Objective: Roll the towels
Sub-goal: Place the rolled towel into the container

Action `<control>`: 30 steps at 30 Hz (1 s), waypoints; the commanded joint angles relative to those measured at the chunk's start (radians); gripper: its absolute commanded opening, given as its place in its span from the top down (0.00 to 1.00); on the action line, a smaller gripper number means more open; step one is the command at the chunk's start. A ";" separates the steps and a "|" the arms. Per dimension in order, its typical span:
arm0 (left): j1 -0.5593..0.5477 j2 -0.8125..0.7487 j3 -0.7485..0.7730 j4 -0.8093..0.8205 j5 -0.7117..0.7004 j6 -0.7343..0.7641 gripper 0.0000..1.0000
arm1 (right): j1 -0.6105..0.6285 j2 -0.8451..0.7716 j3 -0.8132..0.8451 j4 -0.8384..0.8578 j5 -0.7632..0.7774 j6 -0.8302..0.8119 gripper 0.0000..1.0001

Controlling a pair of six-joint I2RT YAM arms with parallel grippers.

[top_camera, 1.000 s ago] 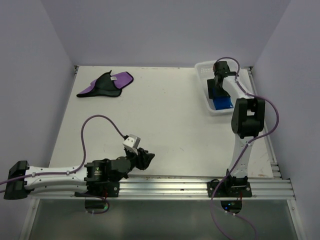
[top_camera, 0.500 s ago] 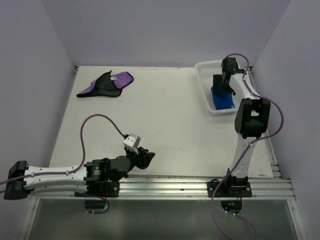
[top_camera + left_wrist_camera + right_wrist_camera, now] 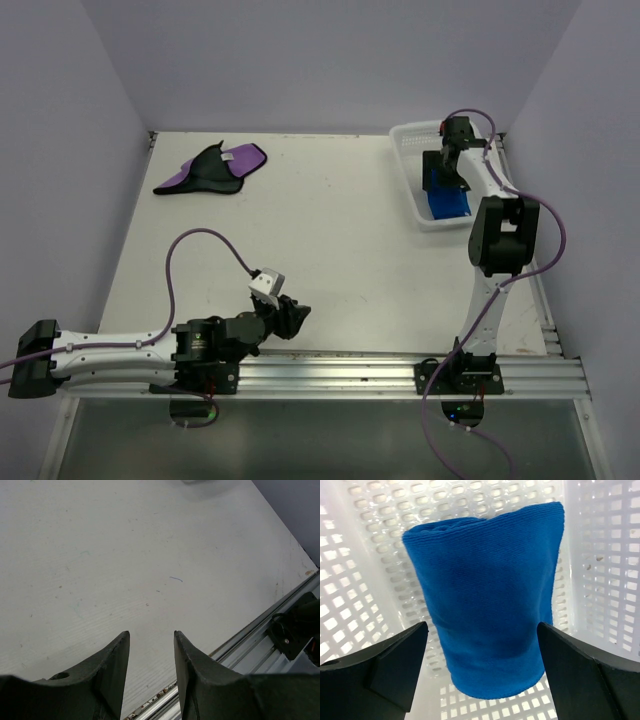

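The blue towel (image 3: 447,204) lies rolled in the white mesh basket (image 3: 407,135) at the back right; in the right wrist view the blue towel (image 3: 485,600) fills the middle. My right gripper (image 3: 440,175) hangs open above it, its jaws (image 3: 482,630) wide on either side of the roll and clear of it. The purple towel (image 3: 212,168) with a black side and a small white tag lies loosely folded at the back left. My left gripper (image 3: 294,318) is open and empty low over the table's near edge; its jaws (image 3: 150,640) frame bare table.
The basket's wall (image 3: 600,555) surrounds the roll. A metal rail (image 3: 400,375) runs along the near edge and shows in the left wrist view (image 3: 280,625). Purple walls enclose the white table (image 3: 330,230) on three sides.
My right gripper has opened a little wider above the blue towel in the basket and barely moved. The left arm has barely shifted.
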 commanded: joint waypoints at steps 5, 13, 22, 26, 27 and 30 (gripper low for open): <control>0.004 0.009 0.030 0.047 0.007 0.030 0.56 | 0.002 0.030 0.012 -0.019 0.135 0.014 0.07; 0.004 0.020 0.022 0.059 0.013 0.030 0.56 | 0.000 0.041 -0.003 -0.008 0.081 0.020 0.18; 0.004 0.025 0.020 0.062 0.013 0.031 0.56 | 0.002 0.078 0.025 -0.034 0.141 0.042 0.44; 0.004 0.025 0.019 0.065 0.013 0.028 0.56 | 0.002 0.070 0.031 -0.031 0.205 0.045 0.56; 0.004 0.026 0.017 0.065 0.013 0.028 0.56 | 0.002 0.069 0.032 -0.029 0.214 0.043 0.60; 0.004 0.029 0.020 0.068 0.013 0.030 0.56 | 0.002 0.066 0.042 -0.031 0.244 0.051 0.69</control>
